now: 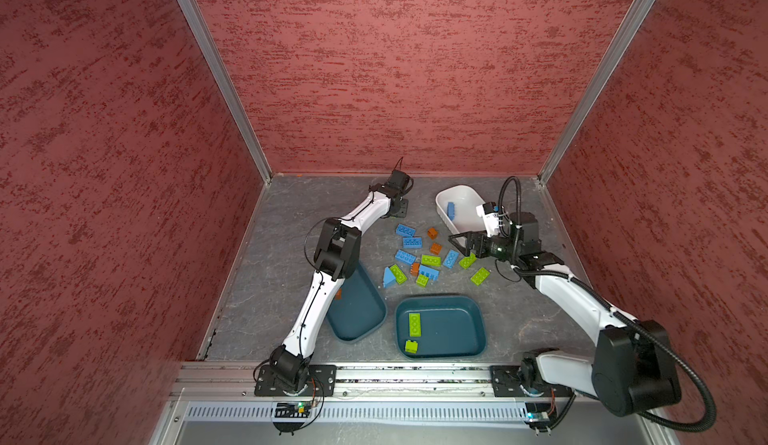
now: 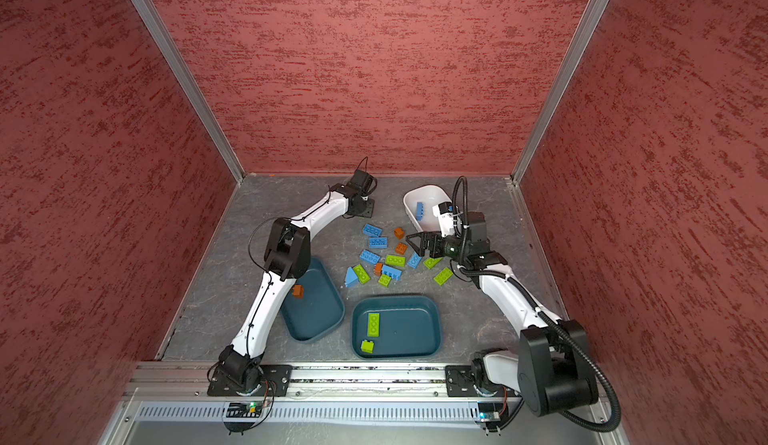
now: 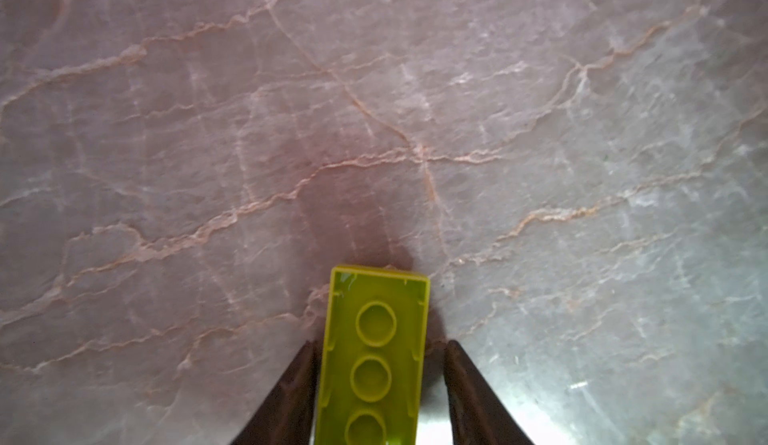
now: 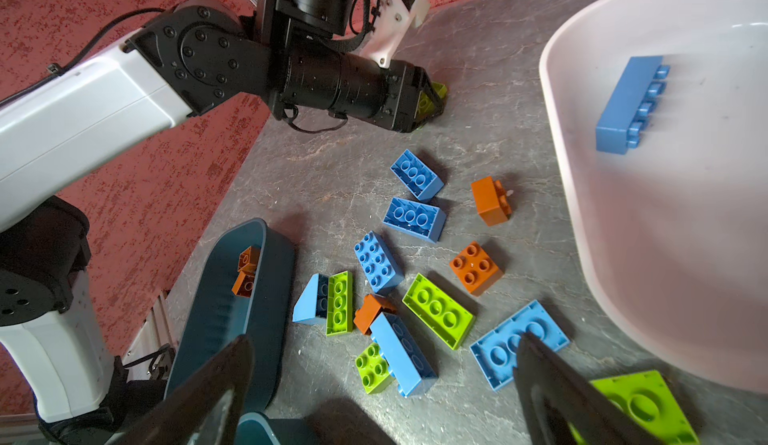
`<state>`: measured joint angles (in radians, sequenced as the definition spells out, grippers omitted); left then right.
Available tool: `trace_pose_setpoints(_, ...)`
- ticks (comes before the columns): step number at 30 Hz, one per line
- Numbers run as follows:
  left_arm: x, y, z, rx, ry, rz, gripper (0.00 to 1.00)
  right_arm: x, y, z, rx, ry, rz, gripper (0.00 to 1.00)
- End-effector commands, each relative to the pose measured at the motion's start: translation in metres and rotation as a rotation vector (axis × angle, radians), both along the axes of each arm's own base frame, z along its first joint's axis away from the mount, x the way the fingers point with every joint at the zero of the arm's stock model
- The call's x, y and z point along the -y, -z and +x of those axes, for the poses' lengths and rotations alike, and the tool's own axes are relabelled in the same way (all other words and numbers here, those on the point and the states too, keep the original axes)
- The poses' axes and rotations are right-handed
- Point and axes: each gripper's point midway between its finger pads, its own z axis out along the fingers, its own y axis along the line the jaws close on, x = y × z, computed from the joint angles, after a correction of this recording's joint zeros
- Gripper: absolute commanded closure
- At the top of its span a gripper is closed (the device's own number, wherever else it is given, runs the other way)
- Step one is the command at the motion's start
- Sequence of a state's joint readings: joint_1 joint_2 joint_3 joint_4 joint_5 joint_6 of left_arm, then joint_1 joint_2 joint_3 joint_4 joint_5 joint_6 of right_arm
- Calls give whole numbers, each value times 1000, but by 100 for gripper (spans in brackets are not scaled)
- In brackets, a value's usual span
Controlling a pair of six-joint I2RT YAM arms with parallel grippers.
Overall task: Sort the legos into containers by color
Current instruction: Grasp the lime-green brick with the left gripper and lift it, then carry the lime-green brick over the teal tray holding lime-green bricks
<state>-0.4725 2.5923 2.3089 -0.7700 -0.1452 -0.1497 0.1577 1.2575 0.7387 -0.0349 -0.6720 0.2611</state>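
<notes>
My left gripper (image 3: 380, 343) is down at the back of the table (image 1: 398, 211), open round a lime green lego (image 3: 374, 355) lying underside up. One finger touches it and a gap shows at the other. My right gripper (image 1: 456, 245) hovers wide open and empty over the right edge of the loose legos (image 1: 428, 260), which are blue, green and orange. The white container (image 1: 467, 204) at the back right holds a blue lego (image 1: 450, 210). The left teal container (image 2: 316, 318) holds orange legos (image 2: 298, 291). The front teal container (image 1: 451, 330) holds two green legos (image 1: 414, 324).
Red textured walls close in the back and both sides. A metal rail (image 1: 415, 374) with both arm bases runs along the front edge. My left upper arm passes over the left edge of the left teal container. Bare grey tabletop (image 1: 291, 222) lies at the back left.
</notes>
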Motion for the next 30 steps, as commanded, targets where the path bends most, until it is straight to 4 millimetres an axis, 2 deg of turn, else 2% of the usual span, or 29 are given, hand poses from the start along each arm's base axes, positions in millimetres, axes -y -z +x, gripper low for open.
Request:
trace_pose_setpoints(1, -5, 20, -9, -55, 16, 57, 58, 3, -11, 0, 46, 3, -6, 1)
trace_pose_setpoints(4, -6, 17, -9, -46, 18, 69, 66, 3, -11, -1, 45, 4, -6, 1)
trace_pose_setpoints(7, -6, 0, -7, -16, 18, 74, 69, 3, -13, -1, 48, 5, -6, 1)
trace_pose_setpoints(10, -2, -25, -10, 19, 24, 64, 71, 5, -14, -2, 50, 10, -9, 1)
trace_pose_setpoints(15, 6, -71, -35, 72, 52, 24, 71, 7, -15, -3, 55, 13, -19, 1)
trace_pose_setpoints(19, 12, -107, -73, 110, 98, -6, 71, 16, -12, -3, 51, 32, -37, 1)
trace_pose_setpoints(22, 13, -124, -110, 105, 124, -16, 71, 17, -13, -7, 44, 32, -20, 1)
trace_pose_setpoints(27, 18, -137, -185, 52, 163, -58, 71, 15, -11, -15, 34, 24, 1, 1)
trace_pose_setpoints(30, 26, -137, -234, 8, 190, -78, 71, 15, -8, -18, 20, 25, 3, 1)
